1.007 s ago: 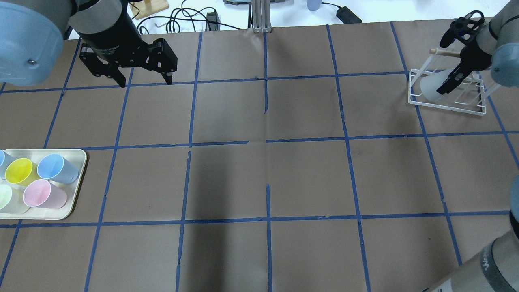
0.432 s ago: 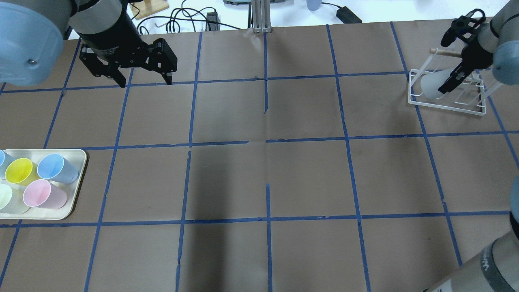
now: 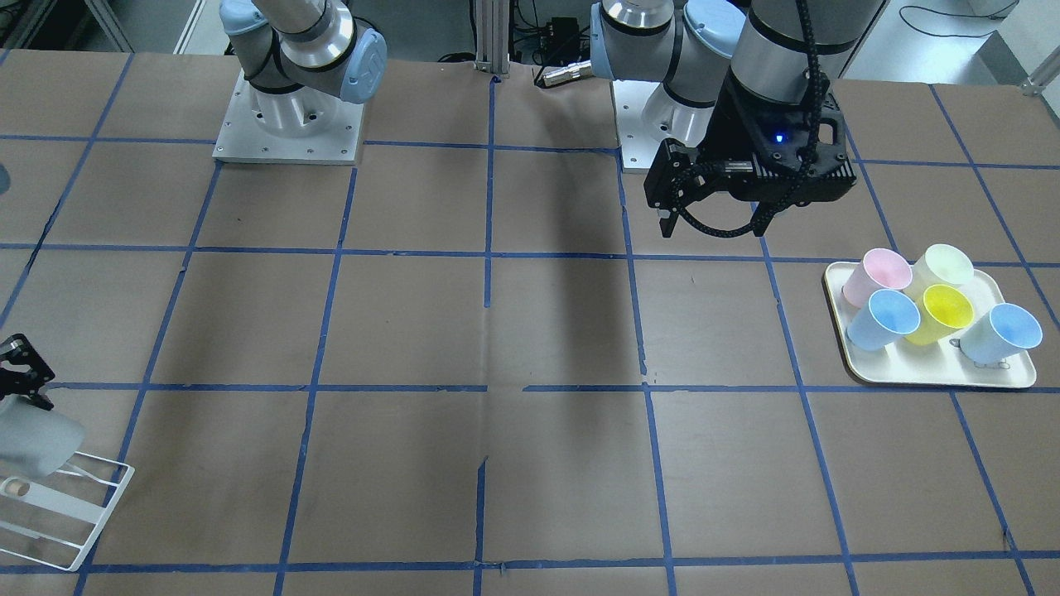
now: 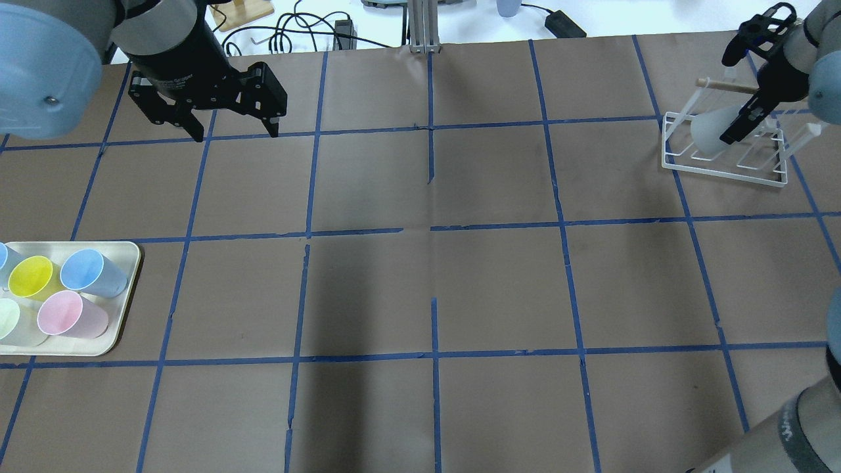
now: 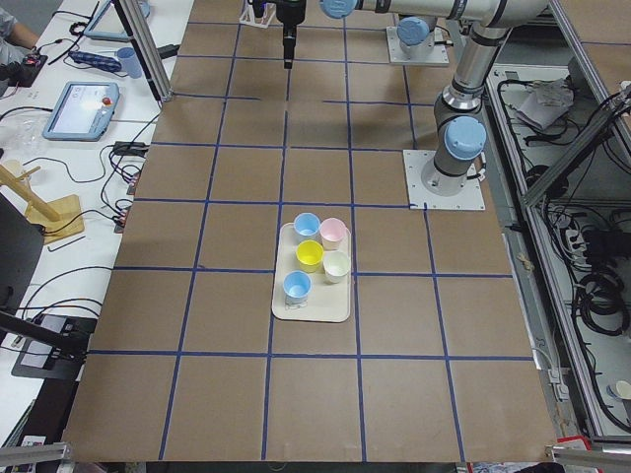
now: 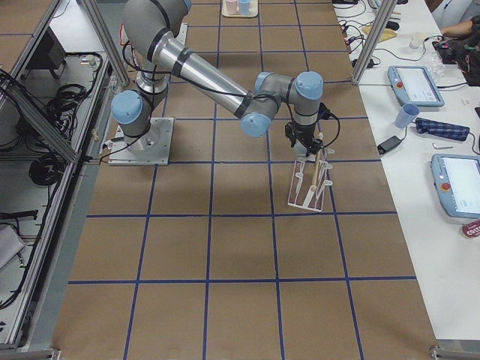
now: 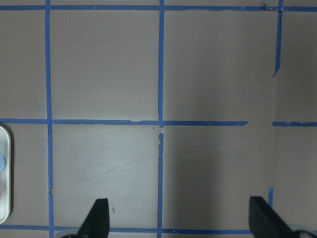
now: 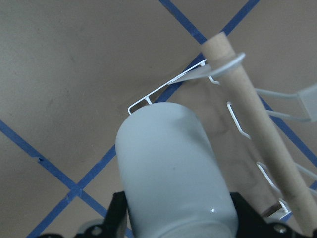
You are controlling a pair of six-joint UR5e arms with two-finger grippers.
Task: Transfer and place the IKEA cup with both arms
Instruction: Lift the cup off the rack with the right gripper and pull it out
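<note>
One grey cup (image 8: 168,163) sits clasped in my right end effector (image 8: 178,220), tilted at the rack (image 8: 253,116), just gripped and being lifted out; my left end effector (image 4: 236,131) hangs spread, empty, above the worktop (image 4: 499,289), out of the way.

Front view's edge cuts IKEA cup (image 3: 37,443) and rack (image 3: 103,521); overhead's cuts tray (image 4: 125,309).

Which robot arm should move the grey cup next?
Right. The right gripper is shut on the grey cup at the white rack; the left gripper hangs open and empty, far off.
</note>
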